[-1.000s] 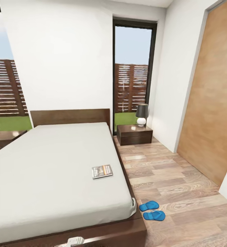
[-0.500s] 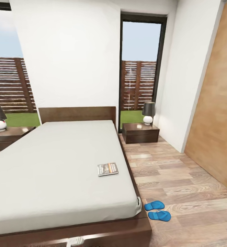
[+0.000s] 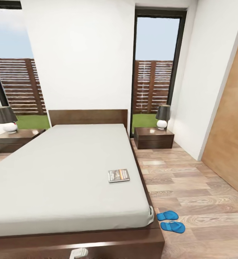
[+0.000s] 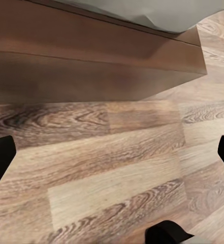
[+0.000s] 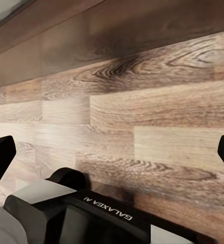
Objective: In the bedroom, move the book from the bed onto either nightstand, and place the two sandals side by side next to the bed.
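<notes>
The book [image 3: 119,176] lies on the bed [image 3: 61,172]; 2 sandals [image 3: 172,221] beside it.

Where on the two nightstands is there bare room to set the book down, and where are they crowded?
On the right nightstand the lamp stands at the back near the wall; the top in front of it and toward the bed is bare. On the left nightstand the lamp takes the back outer corner; the front and bed-side top is free. The book lies nearer the right one.
</notes>
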Robot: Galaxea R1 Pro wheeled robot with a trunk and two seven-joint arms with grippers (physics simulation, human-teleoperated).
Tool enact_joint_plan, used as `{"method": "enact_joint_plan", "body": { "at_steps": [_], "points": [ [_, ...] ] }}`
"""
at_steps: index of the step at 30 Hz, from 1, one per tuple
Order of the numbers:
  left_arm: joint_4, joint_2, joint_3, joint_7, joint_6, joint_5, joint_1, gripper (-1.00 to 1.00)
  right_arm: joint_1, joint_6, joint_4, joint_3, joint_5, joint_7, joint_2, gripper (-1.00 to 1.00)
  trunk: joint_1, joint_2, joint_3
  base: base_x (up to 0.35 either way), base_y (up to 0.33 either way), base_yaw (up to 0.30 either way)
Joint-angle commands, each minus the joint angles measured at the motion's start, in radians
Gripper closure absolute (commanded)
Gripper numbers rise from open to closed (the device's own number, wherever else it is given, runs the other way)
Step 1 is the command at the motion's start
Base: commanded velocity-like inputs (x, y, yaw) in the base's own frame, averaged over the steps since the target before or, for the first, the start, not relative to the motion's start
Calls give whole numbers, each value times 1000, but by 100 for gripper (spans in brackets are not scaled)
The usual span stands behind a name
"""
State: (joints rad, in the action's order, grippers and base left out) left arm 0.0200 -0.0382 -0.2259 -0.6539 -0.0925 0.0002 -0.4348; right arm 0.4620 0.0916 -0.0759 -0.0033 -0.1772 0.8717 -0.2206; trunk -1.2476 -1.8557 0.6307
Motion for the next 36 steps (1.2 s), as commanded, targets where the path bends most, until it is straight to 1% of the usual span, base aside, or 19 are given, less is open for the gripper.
{"method": "enact_joint_plan", "body": {
  "at_steps": [1, 7, 21, 36],
  "points": [
    [-2, 0, -1, -3, -4, 0, -1, -100, 1, 10, -2, 0, -10, 4, 0, -100, 4, 7, -1, 0, 0, 129],
    [-2, 0, -1, -3, -3, 0, -1, -100, 1, 10, -2, 0, -10, 4, 0, -100, 27, 49, -14, 0, 0, 74],
    [-2, 1, -1, -3, -3, 0, -1, -100, 1, 10, -2, 0, -7, 4, 0, -100, 81, 147, -56, 0, 0, 5],
    [-2, 1, -1, -3, -4, 0, -1, -100, 1, 10, -2, 0, -7, 4, 0, -100, 138, 252, -82, 0, 0, 0]
  ]
}}
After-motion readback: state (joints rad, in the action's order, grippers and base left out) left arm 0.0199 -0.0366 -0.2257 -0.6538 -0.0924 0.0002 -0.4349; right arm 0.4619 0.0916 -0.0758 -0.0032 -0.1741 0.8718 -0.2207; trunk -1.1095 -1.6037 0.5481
